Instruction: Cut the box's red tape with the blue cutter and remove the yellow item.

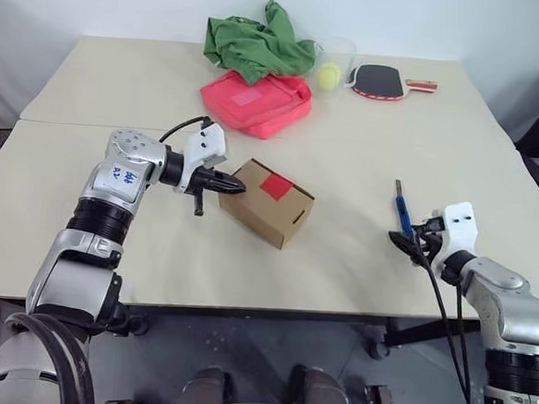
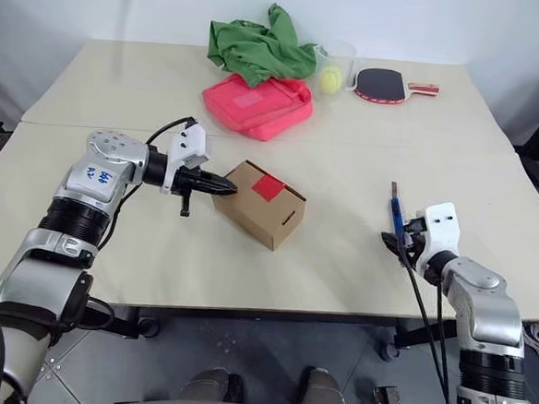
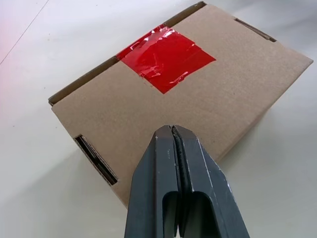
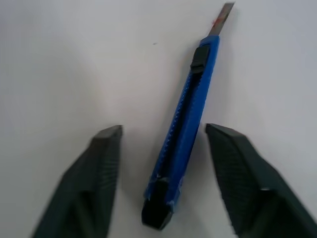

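The box lies closed near the middle of the surface, set at a slant, with the red tape still whole across the seam of its top flap. The left gripper has its jaws pressed together, and their tips meet the box's left end (in the left wrist view they sit over the cardboard top face, tape just beyond). Toward the right edge of the surface lies the blue cutter, flat and free, its blade out and pointing at the far edge. The right gripper sits low at the cutter's near end with its jaws spread wide; the handle lies between the two fingers and touches neither. Along the far edge are a pink-red pouch, a green cloth, a clear cup holding a yellow-green ball, and a paddle.
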{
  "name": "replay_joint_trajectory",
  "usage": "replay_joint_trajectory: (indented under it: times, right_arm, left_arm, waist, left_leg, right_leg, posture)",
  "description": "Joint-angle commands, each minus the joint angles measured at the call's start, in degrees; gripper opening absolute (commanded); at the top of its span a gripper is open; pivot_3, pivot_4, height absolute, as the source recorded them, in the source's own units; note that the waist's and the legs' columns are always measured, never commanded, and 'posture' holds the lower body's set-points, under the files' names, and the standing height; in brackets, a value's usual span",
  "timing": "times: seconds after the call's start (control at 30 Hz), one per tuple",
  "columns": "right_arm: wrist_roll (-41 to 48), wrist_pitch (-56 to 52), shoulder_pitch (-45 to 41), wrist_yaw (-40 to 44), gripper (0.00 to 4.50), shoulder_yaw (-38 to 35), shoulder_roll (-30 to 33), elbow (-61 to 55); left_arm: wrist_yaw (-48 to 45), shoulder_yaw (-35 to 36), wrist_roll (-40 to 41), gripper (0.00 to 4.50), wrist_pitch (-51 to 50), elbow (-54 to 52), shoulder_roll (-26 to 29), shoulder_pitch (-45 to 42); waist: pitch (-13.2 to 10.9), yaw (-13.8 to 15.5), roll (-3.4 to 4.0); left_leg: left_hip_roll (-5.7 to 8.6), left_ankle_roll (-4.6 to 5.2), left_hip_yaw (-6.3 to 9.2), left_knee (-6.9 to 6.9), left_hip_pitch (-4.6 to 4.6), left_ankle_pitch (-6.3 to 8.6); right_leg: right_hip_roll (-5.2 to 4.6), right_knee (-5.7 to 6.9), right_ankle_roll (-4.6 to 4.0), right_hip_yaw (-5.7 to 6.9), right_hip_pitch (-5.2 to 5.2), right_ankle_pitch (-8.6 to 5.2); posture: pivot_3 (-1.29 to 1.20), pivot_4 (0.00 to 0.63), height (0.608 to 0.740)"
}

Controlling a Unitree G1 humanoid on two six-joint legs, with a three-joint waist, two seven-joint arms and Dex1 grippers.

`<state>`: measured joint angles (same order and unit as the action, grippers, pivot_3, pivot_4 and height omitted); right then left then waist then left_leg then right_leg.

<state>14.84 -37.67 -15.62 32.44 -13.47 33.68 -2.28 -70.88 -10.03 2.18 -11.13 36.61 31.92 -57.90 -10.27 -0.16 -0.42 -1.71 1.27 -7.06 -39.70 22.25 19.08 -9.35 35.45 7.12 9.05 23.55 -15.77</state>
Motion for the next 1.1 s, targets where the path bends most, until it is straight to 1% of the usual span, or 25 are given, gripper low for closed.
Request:
replay_joint_trajectory:
  times: [0.03, 0.07, 0.17, 0.3, 0.4, 0.43, 0.47, 0.57, 0.63, 0.67, 0.83, 0.87, 1.03, 1.1]
  right_arm:
    - [1.3, 0.5, 1.1, 2.5, 4.31, -1.2, 4.0, -7.2]
    - [1.5, 0.4, 1.3, 3.1, 4.44, -1.5, 5.0, -8.5]
    - [2.3, -0.2, 0.8, 4.6, 4.44, -1.6, 7.7, -11.8]
    - [5.5, -3.2, -3.2, 7.5, 4.44, -1.2, 11.4, -16.0]
    - [6.4, -5.9, -7.3, 8.8, 4.44, 1.1, 13.3, -15.4]
    - [6.6, -6.8, -8.6, 9.4, 4.07, 2.0, 13.9, -14.9]
    - [6.7, -6.6, -9.5, 10.4, 3.93, 2.7, 14.5, -14.3]
    - [5.0, -5.6, -12.6, 10.9, 3.03, 5.2, 15.5, -10.9]
    - [3.4, -3.8, -14.9, 11.8, 2.30, 7.4, 16.2, -7.4]
    - [2.7, -2.7, -16.2, 12.4, 2.05, 8.6, 16.2, -5.6]
    - [-1.3, 3.6, -23.3, 15.7, 0.25, 15.0, 14.5, 4.7]
    - [-1.8, 4.6, -24.3, 16.2, 0.02, 15.7, 14.1, 6.3]
    - [-5.6, 11.8, -30.9, 19.0, 0.02, 19.8, 10.4, 17.9]
    - [-7.2, 15.4, -34.0, 20.3, 0.02, 21.6, 8.0, 24.3]
  left_arm:
    - [-0.7, -0.6, -0.5, 0.00, -0.4, -0.9, 0.5, 1.3]
    - [-0.7, -0.5, -0.4, 0.00, -0.4, -1.0, 0.6, 1.4]
    - [-0.8, -0.2, -0.2, 0.00, -0.5, -1.2, 0.8, 1.4]
    - [-1.1, 1.1, 1.1, 0.00, -0.8, -1.2, 1.0, 0.8]
    - [-1.0, 2.7, 2.7, 0.00, -1.6, -1.4, 1.2, 0.5]
    - [-0.9, 3.3, 3.2, 0.00, -2.1, -1.7, 1.4, 0.6]
    - [-0.7, 3.9, 3.7, 0.00, -2.6, -2.1, 1.7, 0.8]
    - [0.3, 5.5, 4.7, 0.00, -4.0, -4.1, 2.7, 1.9]
    - [0.8, 7.0, 5.9, 0.00, -5.9, -6.9, 3.8, 3.5]
    - [1.1, 7.9, 6.5, 0.00, -7.2, -8.8, 4.5, 4.7]
    - [3.5, 13.1, 11.6, 0.00, -17.6, -21.5, 8.1, 11.6]
    - [4.0, 13.7, 12.5, 0.00, -19.5, -23.7, 8.7, 12.8]
    - [6.3, 17.6, 17.5, 0.00, -30.9, -35.8, 13.6, 21.6]
    - [7.2, 19.1, 19.5, 0.00, -35.0, -40.6, 15.0, 26.5]
  waist:
    - [0.0, 0.0, 0.01]
    - [0.0, 0.0, 0.01]
    - [0.0, 0.0, 0.01]
    - [0.0, 0.0, 0.00]
    - [0.0, 0.0, -0.01]
    - [0.0, 0.0, -0.01]
    - [0.0, 0.0, -0.01]
    - [0.0, 0.0, -0.02]
    - [0.0, -0.1, -0.03]
    - [0.0, -0.1, -0.02]
    - [0.0, -0.3, -0.02]
    - [0.0, -0.3, -0.02]
    - [-0.1, -0.8, 0.01]
    - [-0.1, -1.2, 0.00]
  left_leg:
    - [0.00, 0.00, 0.00, 0.00, 0.00, 0.00]
    - [0.00, 0.00, 0.00, 0.00, 0.01, 0.00]
    - [-0.01, 0.00, 0.01, 0.00, 0.00, 0.00]
    - [-0.02, 0.01, 0.07, -0.01, 0.01, 0.01]
    - [-0.02, 0.02, 0.09, -0.02, 0.03, 0.01]
    - [-0.02, 0.02, 0.08, -0.03, 0.03, 0.01]
    - [-0.02, 0.02, 0.09, -0.03, 0.05, 0.01]
    - [-0.02, 0.02, 0.08, -0.03, 0.08, 0.01]
    - [-0.01, 0.03, 0.07, -0.03, 0.11, 0.01]
    - [-0.01, 0.03, 0.06, -0.03, 0.12, 0.02]
    - [-0.04, 0.03, 0.08, -0.03, 0.12, 0.02]
    - [-0.04, 0.03, 0.08, -0.03, 0.12, 0.01]
    - [-0.05, 0.02, 0.13, -0.01, 0.11, 0.02]
    - [-0.06, 0.02, 0.13, -0.01, 0.12, 0.02]
  right_leg:
    - [0.00, 0.00, 0.00, 0.00, 0.00, 0.00]
    - [0.00, 0.00, 0.00, -0.01, 0.02, 0.00]
    - [0.00, 0.00, 0.00, -0.02, 0.02, 0.00]
    - [0.00, -0.02, 0.00, -0.05, 0.05, 0.00]
    - [0.00, -0.02, 0.00, -0.03, 0.06, 0.00]
    - [0.00, -0.01, 0.00, -0.02, 0.06, 0.00]
    - [0.00, -0.02, 0.00, -0.03, 0.08, 0.00]
    - [0.00, -0.02, 0.00, -0.01, 0.10, 0.00]
    - [0.00, -0.03, 0.00, -0.01, 0.12, 0.00]
    - [0.00, -0.03, 0.00, -0.01, 0.12, 0.00]
    - [0.00, -0.01, 0.00, -0.02, 0.15, 0.00]
    - [0.00, -0.02, 0.00, -0.03, 0.15, 0.00]
    - [-0.01, -0.01, 0.00, -0.05, 0.15, 0.00]
    - [-0.01, 0.00, 0.00, -0.02, 0.15, 0.00]
  posture:
    - [0.00, 0.150, 0.740]
    - [0.00, 0.150, 0.740]
    - [0.00, 0.150, 0.740]
    - [0.00, 0.150, 0.740]
    - [0.00, 0.150, 0.740]
    - [0.00, 0.150, 0.740]
    - [0.00, 0.150, 0.740]
    - [0.00, 0.150, 0.740]
    - [0.00, 0.150, 0.740]
    - [0.00, 0.150, 0.740]
    - [0.00, 0.150, 0.740]
    - [0.00, 0.150, 0.740]
    - [0.00, 0.150, 0.740]
    - [0.00, 0.150, 0.740]
